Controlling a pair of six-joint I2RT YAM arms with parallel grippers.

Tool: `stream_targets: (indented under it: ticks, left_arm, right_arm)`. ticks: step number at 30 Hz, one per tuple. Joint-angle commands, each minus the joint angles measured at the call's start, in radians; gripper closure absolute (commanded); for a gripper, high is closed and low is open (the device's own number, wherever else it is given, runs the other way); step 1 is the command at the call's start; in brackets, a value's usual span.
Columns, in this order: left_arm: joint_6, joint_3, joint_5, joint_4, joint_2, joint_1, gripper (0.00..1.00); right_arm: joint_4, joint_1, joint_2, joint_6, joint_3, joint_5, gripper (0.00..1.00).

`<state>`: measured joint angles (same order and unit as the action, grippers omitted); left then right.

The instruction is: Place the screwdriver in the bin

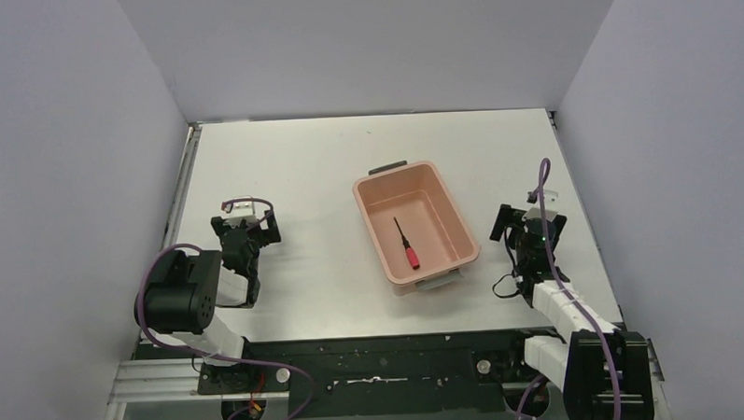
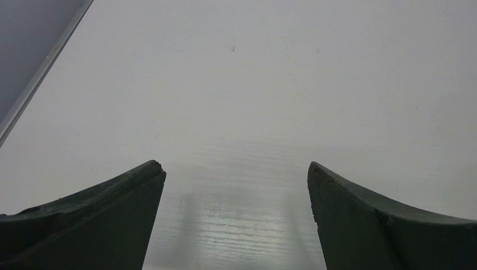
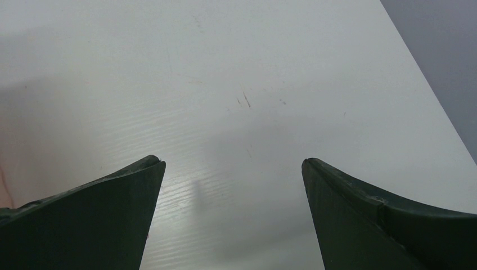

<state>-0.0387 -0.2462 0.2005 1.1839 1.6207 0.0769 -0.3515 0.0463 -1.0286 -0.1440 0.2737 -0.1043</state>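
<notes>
The salmon-pink bin [image 1: 465, 224] stands near the middle of the table, a grey handle clip at each short end. The small screwdriver [image 1: 407, 245], black shaft and red-pink handle, lies flat on the bin's floor. My left gripper [image 1: 244, 220] is open and empty, low over the table well left of the bin. My right gripper [image 1: 527, 221] is open and empty just right of the bin. The left wrist view shows the left gripper [image 2: 236, 169] over bare table. The right wrist view shows the right gripper [image 3: 233, 163] over bare table. A sliver of the bin shows at the right wrist view's left edge; neither wrist view shows the screwdriver.
Grey walls close in the table on the left, back and right. A metal rail [image 1: 183, 193] runs along the table's left edge. The arm bases and purple cables [image 1: 262, 382] sit at the near edge.
</notes>
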Motion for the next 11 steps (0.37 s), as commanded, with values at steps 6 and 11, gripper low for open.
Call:
stream_targets:
  ticks: [6, 11]
  left_arm:
    - [0.009, -0.011, -0.012, 0.023, -0.006, 0.0, 0.03]
    - [0.009, -0.009, -0.014, 0.023, -0.009, -0.001, 0.03]
  right_arm:
    - [-0.156, 0.007, -0.003, -0.012, -0.017, 0.026, 0.0]
    - [-0.161, 0.007, -0.001, -0.012, -0.019, 0.025, 0.0]
